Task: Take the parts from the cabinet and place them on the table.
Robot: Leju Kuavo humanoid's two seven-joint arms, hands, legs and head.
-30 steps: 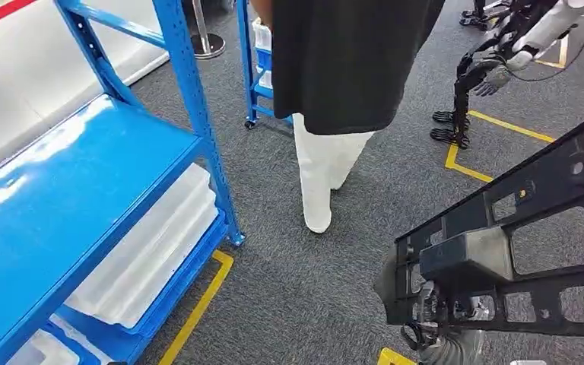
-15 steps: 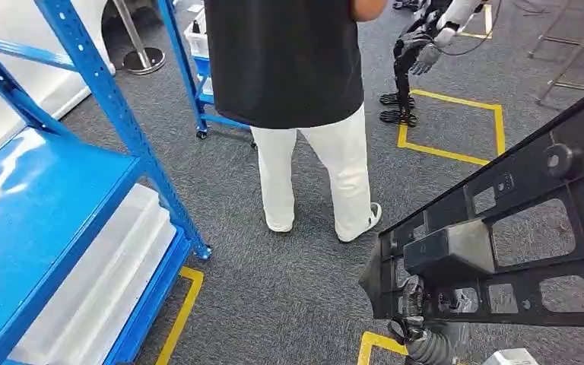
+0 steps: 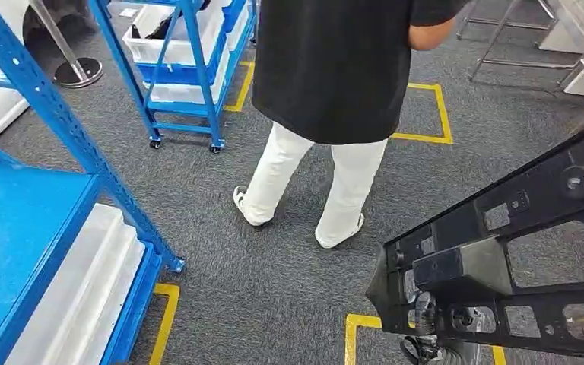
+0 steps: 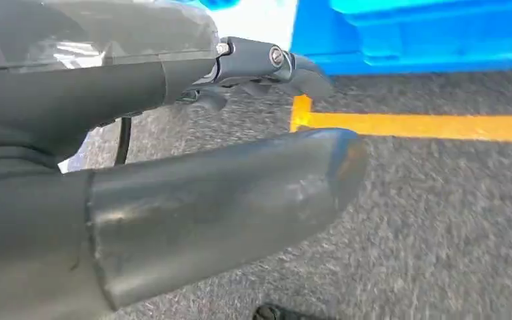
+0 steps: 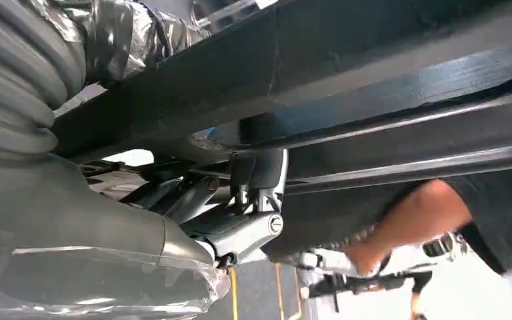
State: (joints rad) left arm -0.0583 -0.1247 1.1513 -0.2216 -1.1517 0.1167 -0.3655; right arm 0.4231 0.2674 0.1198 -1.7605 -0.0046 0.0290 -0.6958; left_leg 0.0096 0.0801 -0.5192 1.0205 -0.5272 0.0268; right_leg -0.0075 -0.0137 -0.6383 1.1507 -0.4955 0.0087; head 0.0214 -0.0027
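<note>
1. Head view. A long black plastic part (image 3: 517,258) with cut-out windows crosses the lower right, tilted upward toward the right edge. The right hand (image 3: 426,323) grips it from below near its lower end, fingers wrapped round the frame. A person (image 3: 334,99) in a black top and white trousers stands on the grey carpet (image 3: 274,266), back turned, just beyond the part. The blue cabinet (image 3: 30,220) fills the left side, with clear bins (image 3: 84,289) on its lower shelf. A blue wheeled cart (image 3: 186,68) carrying white bins stands farther off. Yellow floor tape (image 3: 426,114) marks squares on the carpet.

2. Left wrist view. The left hand (image 4: 173,167) hangs above the carpet with nothing in it; the thick grey thumb (image 4: 227,193) lies extended and the dark fingers (image 4: 273,70) are slightly bent and apart. Yellow tape and a blue cabinet edge lie beyond.

3. Right wrist view. The right hand's fingers (image 5: 240,227) clasp a bar of the black part, which spans the frame. A person's forearm (image 5: 407,227) shows behind it.
</note>
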